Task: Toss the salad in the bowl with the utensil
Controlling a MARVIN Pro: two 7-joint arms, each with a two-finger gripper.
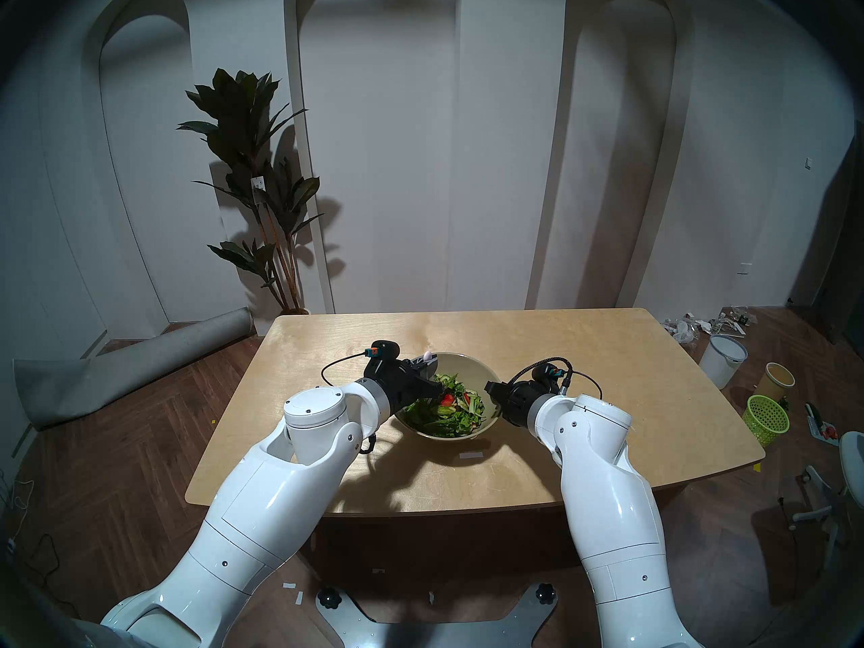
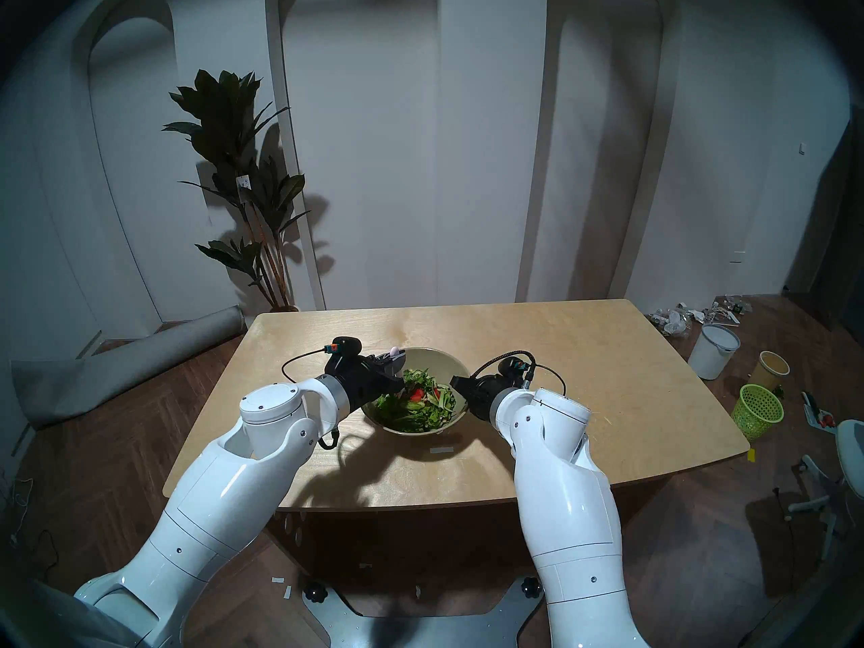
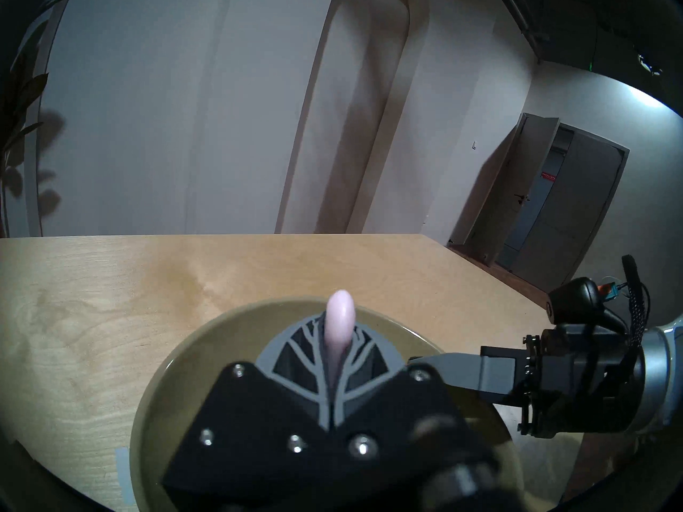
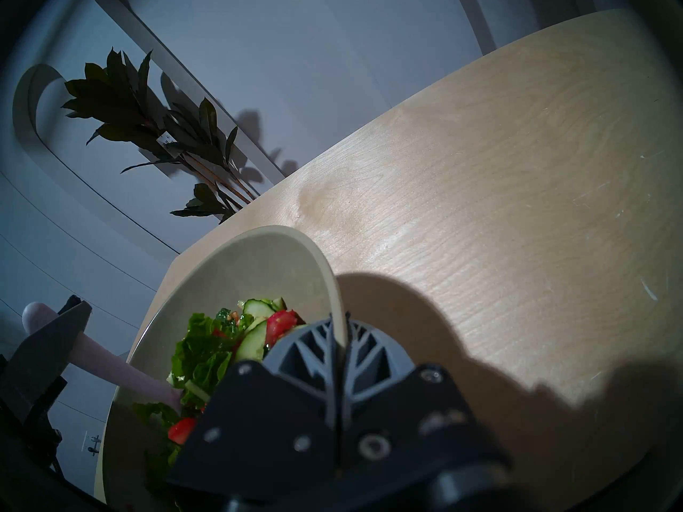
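Observation:
The olive-beige bowl [image 1: 467, 359] [image 2: 439, 352] stands mid-table and holds the salad [image 1: 449, 411] [image 2: 416, 411] of green leaves, cucumber slices and red pieces. My left gripper [image 1: 424, 364] [image 3: 338, 330] is shut on the handle of the utensil [image 3: 340, 315], a pale pink spoon. Its handle end pokes up above the bowl's left rim, and its shaft [image 4: 111, 367] slants down into the salad [image 4: 207, 352]. The spoon's head is buried among the leaves. My right gripper [image 1: 492, 390] [image 4: 338, 337] is shut on the bowl's right rim [image 4: 332, 278].
A strip of tape [image 1: 471, 455] lies on the wooden table [image 1: 584, 352] just in front of the bowl. On the floor to the right stand a white bucket [image 1: 722, 359], a yellow cup [image 1: 778, 380] and a green mesh basket [image 1: 766, 418]. Far left are a potted plant [image 1: 252, 165] and a rolled mat [image 1: 131, 366].

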